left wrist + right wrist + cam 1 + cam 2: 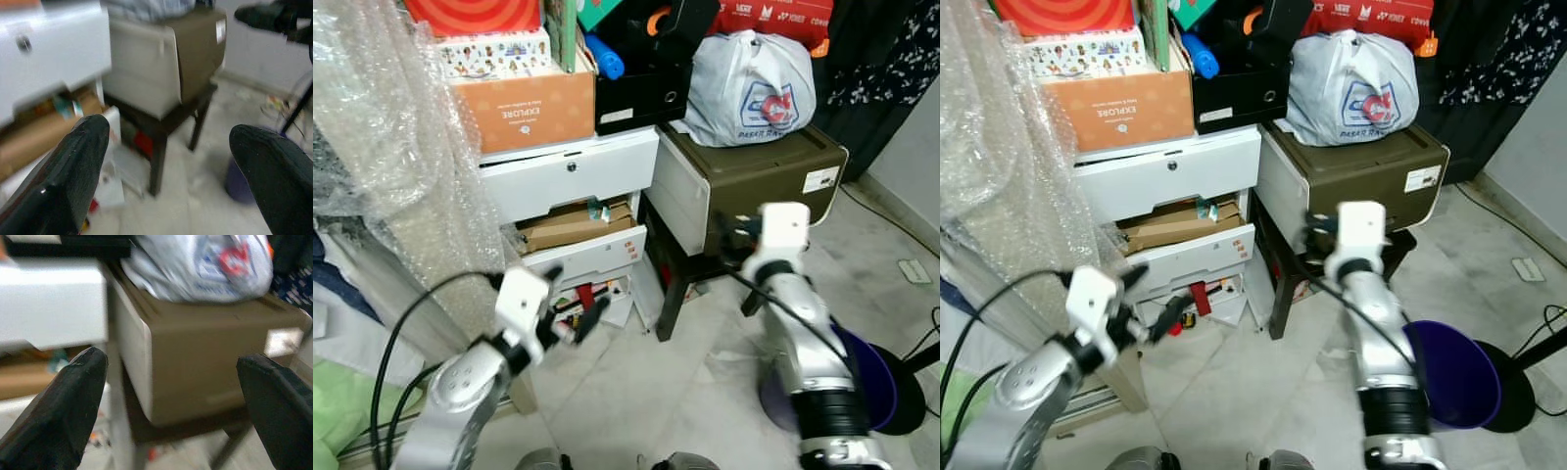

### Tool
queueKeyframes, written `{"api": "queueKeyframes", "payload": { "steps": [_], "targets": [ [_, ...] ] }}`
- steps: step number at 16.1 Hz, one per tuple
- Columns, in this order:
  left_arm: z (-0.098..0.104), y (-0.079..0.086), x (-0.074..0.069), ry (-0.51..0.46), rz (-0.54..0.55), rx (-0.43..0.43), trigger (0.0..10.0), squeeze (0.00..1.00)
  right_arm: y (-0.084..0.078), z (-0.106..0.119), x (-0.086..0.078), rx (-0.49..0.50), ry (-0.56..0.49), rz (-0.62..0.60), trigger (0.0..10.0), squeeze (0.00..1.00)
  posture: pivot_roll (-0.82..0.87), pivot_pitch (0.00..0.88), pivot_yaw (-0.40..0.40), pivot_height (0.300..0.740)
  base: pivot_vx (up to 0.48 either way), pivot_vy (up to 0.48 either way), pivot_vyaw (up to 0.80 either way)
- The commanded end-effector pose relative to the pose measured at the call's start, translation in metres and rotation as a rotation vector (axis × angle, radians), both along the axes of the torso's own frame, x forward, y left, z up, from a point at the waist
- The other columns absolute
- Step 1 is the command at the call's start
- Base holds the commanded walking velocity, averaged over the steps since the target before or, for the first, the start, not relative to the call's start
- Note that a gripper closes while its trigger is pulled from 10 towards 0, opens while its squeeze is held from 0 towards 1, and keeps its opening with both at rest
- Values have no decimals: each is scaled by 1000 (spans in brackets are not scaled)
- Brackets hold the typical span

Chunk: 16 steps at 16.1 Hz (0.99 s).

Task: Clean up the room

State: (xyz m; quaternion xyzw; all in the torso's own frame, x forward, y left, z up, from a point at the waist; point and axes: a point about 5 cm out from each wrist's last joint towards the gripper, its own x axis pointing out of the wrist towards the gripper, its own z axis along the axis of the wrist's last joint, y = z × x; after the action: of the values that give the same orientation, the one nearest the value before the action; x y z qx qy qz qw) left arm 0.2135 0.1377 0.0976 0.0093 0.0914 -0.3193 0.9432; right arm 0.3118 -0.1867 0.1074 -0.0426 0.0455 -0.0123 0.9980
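Left claw [576, 315] spread wide, empty, near white drawer unit [570, 176], right claw [736, 235] spread wide, empty, facing brown box [754, 176], plastic bag [751, 88] on top

Silver jointed arms carry white wrist blocks, looping black cables and black-fingered claws.

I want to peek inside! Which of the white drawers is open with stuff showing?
The middle drawer, under the shut top drawer with the round lock. It is pulled out and brown cardboard shows in it.
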Motion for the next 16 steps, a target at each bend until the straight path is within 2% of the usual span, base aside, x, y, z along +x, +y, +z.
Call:
{"api": "queueKeyframes", "payload": {
  "steps": [1, 3, 4, 5, 6, 8, 11, 16],
  "targets": [
    [0, -3, -1, 16, -28, -5, 10000, 0, -4, -3, 1, -14, 9, -17, 10000, 0, -47, 0, -32, 740, 0, 0, 0],
    [-4, 2, -4, 72, -54, 19, 10000, 0, -28, -20, 3, -16, 97, -105, 10000, 0, -40, 0, -23, 740, 0, 0, 0],
    [-4, 7, -5, 86, -68, 39, 10000, 0, -37, -32, 2, 30, 166, -151, 10000, 0, -34, 0, -18, 740, 0, 0, 0],
    [-4, 8, -5, 87, -68, 41, 10000, 0, -36, -33, 1, 35, 171, -151, 10000, 0, -33, 0, -17, 740, 0, 0, 0],
    [-4, 11, -4, 95, -62, 46, 10000, 0, -27, -32, 2, 24, 166, -114, 10000, 0, -33, 0, -15, 740, 0, 0, 0],
    [-6, 17, -6, 113, -64, 60, 10000, 0, -20, -32, 2, 38, 183, -94, 10000, 0, -31, 0, -13, 740, 0, 0, 0],
    [-6, 23, -6, 117, -58, 75, 10000, 0, -17, -34, 2, 68, 208, -82, 10000, 0, -31, 0, -12, 740, 0, 0, 0],
    [-1, 24, 1, 79, -13, 60, 10000, 0, -10, -21, 4, 83, 143, -87, 10000, 0, -37, 0, -16, 740, 0, 0, 0]
  ]
}}
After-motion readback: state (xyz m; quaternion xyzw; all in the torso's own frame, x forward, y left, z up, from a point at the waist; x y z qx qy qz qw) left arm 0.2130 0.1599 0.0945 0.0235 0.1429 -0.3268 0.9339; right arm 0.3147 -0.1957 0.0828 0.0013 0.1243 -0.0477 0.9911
